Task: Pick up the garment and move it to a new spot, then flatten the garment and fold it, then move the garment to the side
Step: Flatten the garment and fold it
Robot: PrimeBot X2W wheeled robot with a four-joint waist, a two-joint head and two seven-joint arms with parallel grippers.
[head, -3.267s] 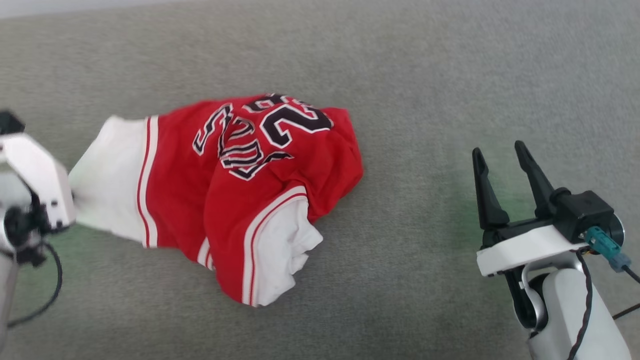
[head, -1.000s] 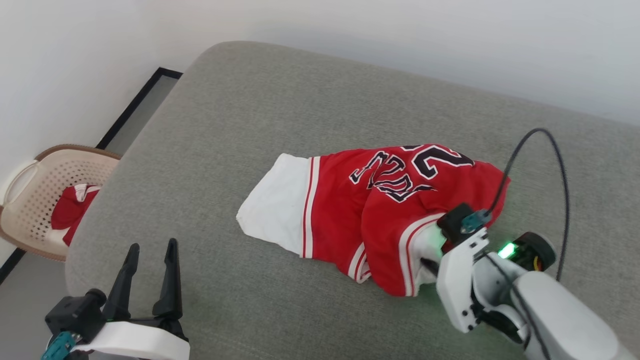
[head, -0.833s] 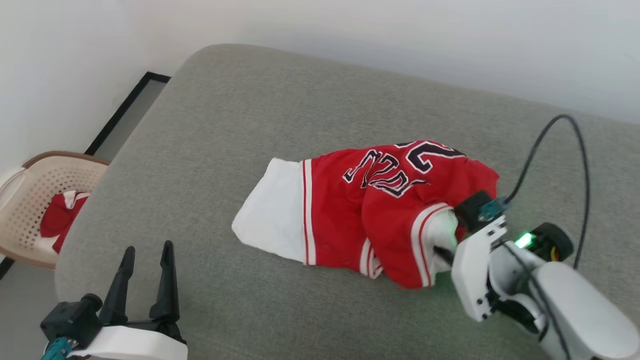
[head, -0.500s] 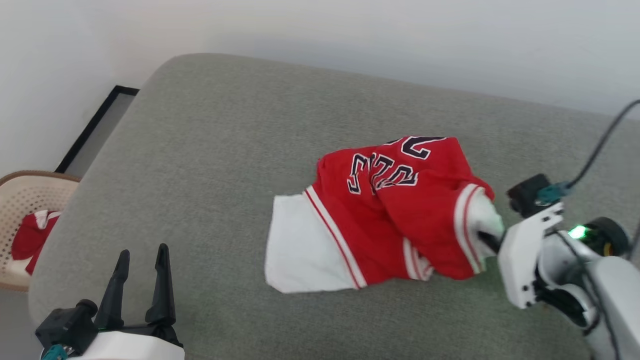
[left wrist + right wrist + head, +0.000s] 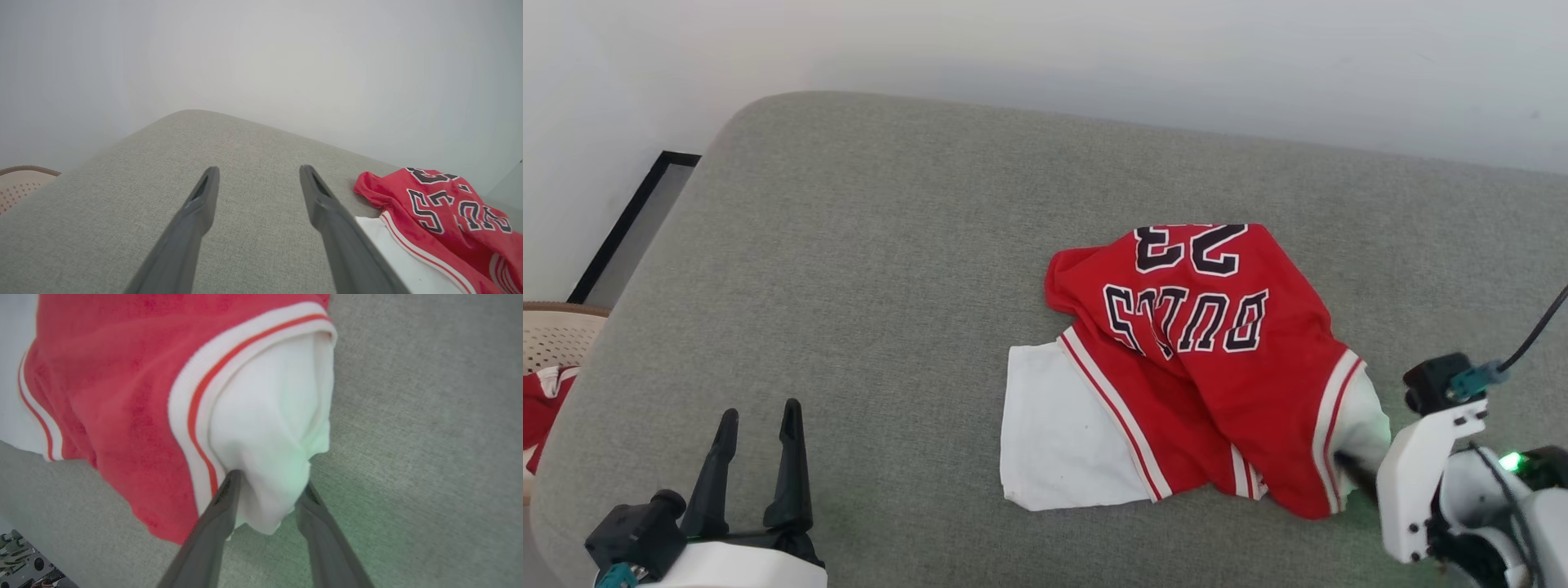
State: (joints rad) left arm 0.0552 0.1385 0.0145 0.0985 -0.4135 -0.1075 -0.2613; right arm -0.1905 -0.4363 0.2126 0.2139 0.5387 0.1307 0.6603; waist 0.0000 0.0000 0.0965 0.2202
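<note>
Right wrist view, nearest first: the right gripper [image 5: 269, 482] is seen half open at the garment [image 5: 122, 396]. Its 2 dark tapered fingers [image 5: 204, 539] are parted on either side of a bunched wad of soft white sleeve, with only that cloth between the tips. Beside the fingers, white trim with 1 red stripe is curved round the sleeve opening, and crumpled red knit is spread to the left over the grey, coarsely woven cushion [image 5: 429, 416]. In the head view the left gripper [image 5: 760, 412] is held at the lower left over the cushion's near edge, its fingers parted by a moderate gap, with nothing held or touched. The garment is laid rumpled on the right half of the cushion, its near right corner lying at the right gripper. A flat white sleeve is spread at its near left, and black, white-outlined letters and the number 23 are shown upside down on the red body. Farther left, a beige perforated basket [image 5: 551, 335] holding red cloth [image 5: 538, 408] is cut by the frame edge, and a pale wall [image 5: 1094, 49] is seen beyond.
</note>
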